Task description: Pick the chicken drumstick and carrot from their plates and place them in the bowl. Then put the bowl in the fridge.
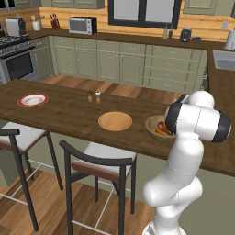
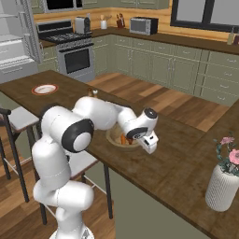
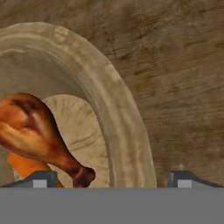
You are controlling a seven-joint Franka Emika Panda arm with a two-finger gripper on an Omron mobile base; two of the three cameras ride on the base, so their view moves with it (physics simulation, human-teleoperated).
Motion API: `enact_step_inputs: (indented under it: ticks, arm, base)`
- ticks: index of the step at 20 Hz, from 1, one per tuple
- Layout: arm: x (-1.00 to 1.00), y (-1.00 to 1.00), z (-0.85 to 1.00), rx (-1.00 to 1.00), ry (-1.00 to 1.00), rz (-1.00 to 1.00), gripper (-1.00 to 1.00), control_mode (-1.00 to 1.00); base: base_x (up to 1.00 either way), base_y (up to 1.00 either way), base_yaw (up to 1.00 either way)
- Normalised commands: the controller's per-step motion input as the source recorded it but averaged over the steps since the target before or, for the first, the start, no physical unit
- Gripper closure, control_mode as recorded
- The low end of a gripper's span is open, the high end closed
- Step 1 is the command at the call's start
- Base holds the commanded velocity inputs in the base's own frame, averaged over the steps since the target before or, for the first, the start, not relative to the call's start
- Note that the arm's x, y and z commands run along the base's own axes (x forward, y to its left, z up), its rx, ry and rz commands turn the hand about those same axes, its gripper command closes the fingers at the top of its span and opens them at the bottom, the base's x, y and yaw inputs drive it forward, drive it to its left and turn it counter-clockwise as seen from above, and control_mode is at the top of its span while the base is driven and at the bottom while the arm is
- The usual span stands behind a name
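Bowl rim: in the hand view the thick rim of the bowl [image 3: 127, 131] ran as a broad arc between the two fingertips [image 3: 41, 178], so one tip sat over the bowl's hollow and the other over the bare counter [image 3: 183, 65] outside it.
Room beside the claw: on the outer side of the rim the wood counter top lay bare right up to the frame edge.
Counter edge: in the right base view the bowl [image 2: 114, 138] sat near the counter's near edge, directly under the hand.
Claw: the gripper [image 3: 111, 181] stood spread wide, its jaws far apart; nothing lay between the tips and they touched nothing that could be seen.
Chicken drumstick: the chicken drumstick [image 3: 33, 131] lay inside the bowl, to the inner side of the claw, its thin bone end pointing toward the nearer fingertip and stopping just beside it.
Carrot: the carrot [image 3: 26, 166] lay in the bowl under the drumstick, partly hidden by it, close to that same fingertip.
Plates: in the left base view the tan plate [image 1: 115, 121] sat on the counter just beside the bowl [image 1: 153, 125]; the red-rimmed plate [image 1: 33, 99] stood well apart, toward the far end of the counter.
Fridge: the fridge [image 2: 14, 42] stood at the left edge of the right base view, well away from the claw, its white shelves showing.
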Motion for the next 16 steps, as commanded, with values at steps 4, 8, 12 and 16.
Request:
enact_step_inputs:
  ticks: [4,8,12,16]
  arm:
    - [0.14,0.21,-0.22,0.0,0.0,0.0,1.0,-1.0]
    - [0.05,0.21,0.0,0.0,0.0,0.0,1.0,-1.0]
    - [-0.16,0.2,0.01,0.0,0.03,-0.01,1.0,-1.0]
    - [-0.31,0.03,0.18,0.0,0.09,-0.11,1.0,-1.0]
  base:
    - [0.0,0.0,0.0]
    - [0.0,0.0,0.0]
    - [0.0,0.0,0.0]
    - [0.0,0.0,0.0]
